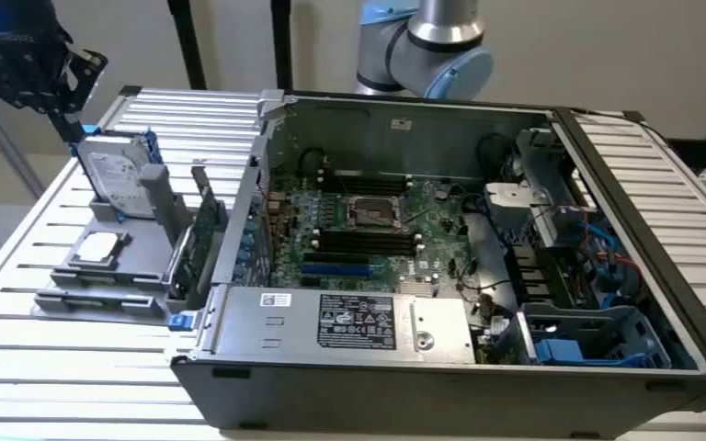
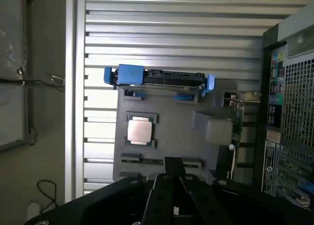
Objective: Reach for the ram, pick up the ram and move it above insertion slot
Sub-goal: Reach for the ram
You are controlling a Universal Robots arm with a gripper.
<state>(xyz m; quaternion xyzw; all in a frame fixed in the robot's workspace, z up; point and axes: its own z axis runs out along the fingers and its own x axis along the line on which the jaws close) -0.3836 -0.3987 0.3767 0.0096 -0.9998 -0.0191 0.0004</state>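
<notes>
We saw bare slatted metal table lying open around the grey fixture tray, which sat just beside the open grey computer case. The long, thin ram stood on edge in the slot at the tray's near end in the exterior view. The black gripper hung high over the tray, well apart from the ram and touching nothing. It was closed.
</notes>
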